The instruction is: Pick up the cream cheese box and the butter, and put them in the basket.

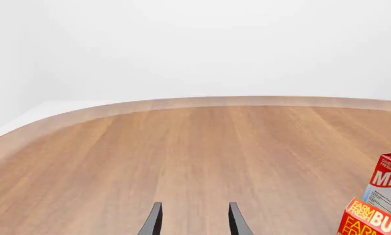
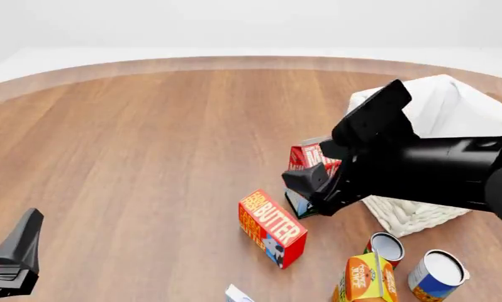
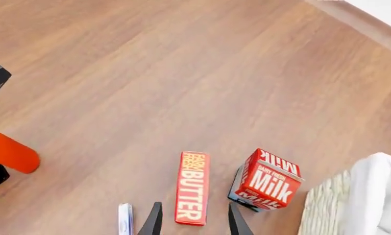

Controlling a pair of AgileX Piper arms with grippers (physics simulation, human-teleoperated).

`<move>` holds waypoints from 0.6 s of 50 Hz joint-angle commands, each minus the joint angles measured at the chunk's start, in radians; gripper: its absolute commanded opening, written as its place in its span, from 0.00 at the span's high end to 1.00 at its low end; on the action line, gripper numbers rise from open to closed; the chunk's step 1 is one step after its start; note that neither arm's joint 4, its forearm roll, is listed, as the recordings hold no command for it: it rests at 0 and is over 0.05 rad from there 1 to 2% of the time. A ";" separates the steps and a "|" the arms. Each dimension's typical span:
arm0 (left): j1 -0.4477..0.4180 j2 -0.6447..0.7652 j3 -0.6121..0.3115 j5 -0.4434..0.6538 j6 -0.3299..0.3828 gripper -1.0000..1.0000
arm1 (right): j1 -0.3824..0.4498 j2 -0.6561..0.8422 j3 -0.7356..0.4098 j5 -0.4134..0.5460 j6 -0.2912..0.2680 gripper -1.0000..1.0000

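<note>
Both my grippers' fingers are apart, empty. Lowering my right gripper [image 3: 191, 220] onto the red-orange rectangular butter [image 3: 192, 187] risks clipping the adjacent red gabled milk carton [image 3: 267, 183] (it would topple).

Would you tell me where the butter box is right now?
In the front view the butter lies flat on the table, right of centre, just left of the milk carton and the basket.

My wooden table [image 2: 133, 157] bore the butter [image 2: 272, 228], milk carton [image 2: 311, 157], basket [image 2: 411, 217], juice carton [image 2: 364, 280], two cans [image 2: 436, 275] and the cream cheese box [image 2: 236, 294].
</note>
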 commanded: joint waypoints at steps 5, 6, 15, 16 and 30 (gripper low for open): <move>0.000 0.000 0.000 0.000 0.000 0.00 | 0.020 0.102 -0.003 -0.035 -0.002 0.00; 0.000 0.000 0.000 0.000 0.000 0.00 | 0.020 0.102 -0.003 -0.035 -0.002 0.00; 0.000 0.000 0.000 0.000 0.000 0.00 | 0.032 0.145 0.086 -0.111 0.044 0.00; 0.000 0.000 0.000 0.000 0.000 0.00 | 0.033 0.146 0.090 -0.115 0.044 0.00; 0.000 0.000 0.000 0.000 0.000 0.00 | 0.045 0.186 0.103 -0.146 0.088 0.00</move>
